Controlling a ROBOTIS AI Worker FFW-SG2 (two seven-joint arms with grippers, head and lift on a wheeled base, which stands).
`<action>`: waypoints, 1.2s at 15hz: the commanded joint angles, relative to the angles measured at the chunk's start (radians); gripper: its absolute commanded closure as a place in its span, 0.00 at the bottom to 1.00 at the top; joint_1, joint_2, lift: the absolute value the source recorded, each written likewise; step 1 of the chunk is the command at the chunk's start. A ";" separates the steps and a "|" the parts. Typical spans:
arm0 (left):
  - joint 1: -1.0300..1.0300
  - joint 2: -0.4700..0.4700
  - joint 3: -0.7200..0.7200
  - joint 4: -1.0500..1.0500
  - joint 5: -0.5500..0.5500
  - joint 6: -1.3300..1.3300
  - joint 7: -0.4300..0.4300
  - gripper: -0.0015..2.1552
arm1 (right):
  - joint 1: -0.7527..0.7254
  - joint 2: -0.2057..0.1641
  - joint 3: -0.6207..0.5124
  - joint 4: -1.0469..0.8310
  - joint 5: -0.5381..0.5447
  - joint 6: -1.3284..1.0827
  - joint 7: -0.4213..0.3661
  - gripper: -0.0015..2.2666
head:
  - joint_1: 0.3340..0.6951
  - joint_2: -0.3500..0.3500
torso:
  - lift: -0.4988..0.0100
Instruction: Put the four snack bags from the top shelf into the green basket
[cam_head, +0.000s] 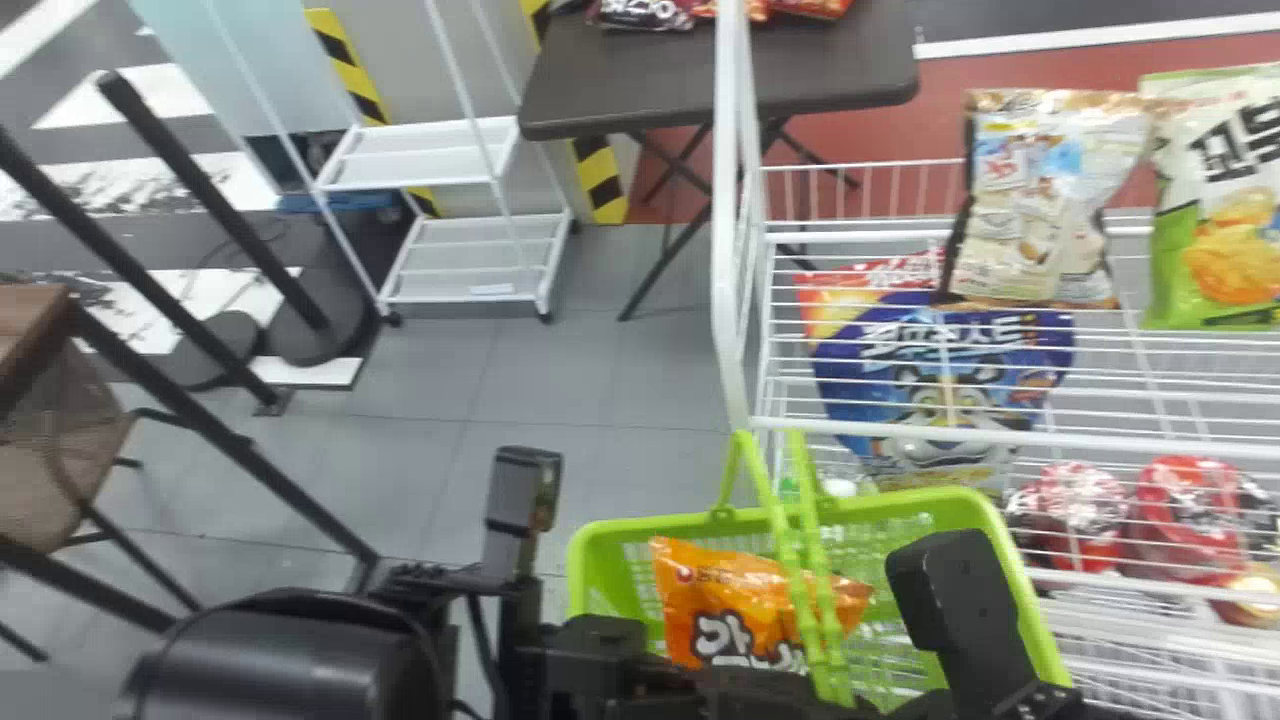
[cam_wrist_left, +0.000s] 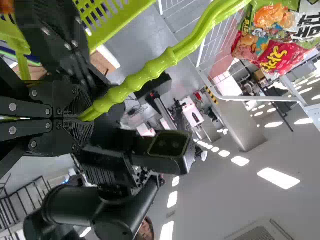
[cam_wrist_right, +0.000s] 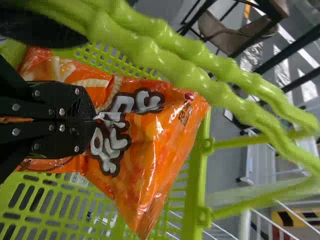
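A: What do we have, and how many bags?
B: One orange snack bag (cam_head: 740, 600), in the green basket (cam_head: 600, 570), near side, just left of the rack. We see three bags on the top shelf at right: tan bag (cam_head: 1040, 200), green-and-white bag (cam_head: 1225, 240), cut off by the edge, and red bag.
A: Jaws?
B: Right gripper (cam_head: 965, 610): jaws together, clamped on the orange bag. Left gripper (cam_head: 610, 650): jaws clamped on the basket's handles (cam_head: 820, 600).
A: What can't we make out?
B: The head view's bottom edge crops both arms. Handles cross the orange bag. Wires cover the blue bag (cam_head: 940, 370) lower on the rack, and the red round packs (cam_head: 1190, 510) under it; we count at least two. Packets (cam_head: 640, 12) on the far dark surface (cam_head: 640, 90) are cropped, count unclear.
A: Materials?
B: Orange bag: glossy, creased film, pinched at the jaws. Basket: green plastic, slotted walls, two ribbed looped handles. Rack (cam_head: 1000, 435): white wire.
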 joint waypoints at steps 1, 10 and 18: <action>0.003 0.000 0.000 0.001 0.000 0.000 -0.011 1.00 | -0.008 -0.006 -0.009 0.018 -0.010 0.000 0.000 0.00 | 1.00 0.97 | 0.97; 0.009 0.002 0.001 0.000 0.000 -0.003 -0.011 1.00 | -0.036 0.000 -0.509 -0.117 -0.088 0.009 0.034 0.04 | 1.00 0.50 | 0.97; 0.020 0.003 -0.006 0.000 -0.003 -0.003 -0.011 1.00 | -0.351 0.000 -0.456 0.412 0.055 -0.620 -0.015 0.04 | 1.00 0.22 | 0.97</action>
